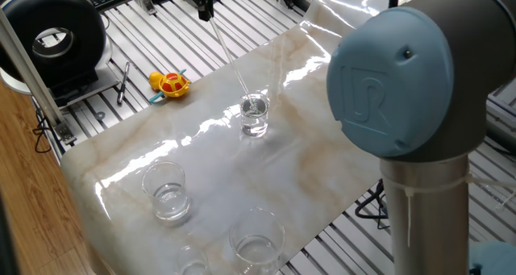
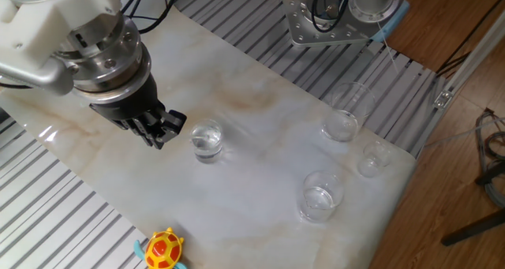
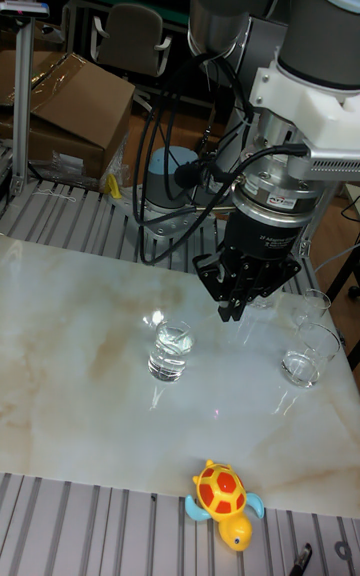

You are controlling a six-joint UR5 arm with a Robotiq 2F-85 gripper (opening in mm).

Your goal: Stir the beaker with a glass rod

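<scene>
End effector (image 1: 206, 14) clenched on top of the rod (image 1: 229, 55), which slants down into the beaker (image 1: 254, 115); lower tip sits inside the glass. Beaker stands upright mid-tabletop (image 1: 322, 154), liquid in it. End effector hangs above and to one side of beaker, not touching it. Toy turtle (image 1: 169, 83) near tabletop edge.
</scene>
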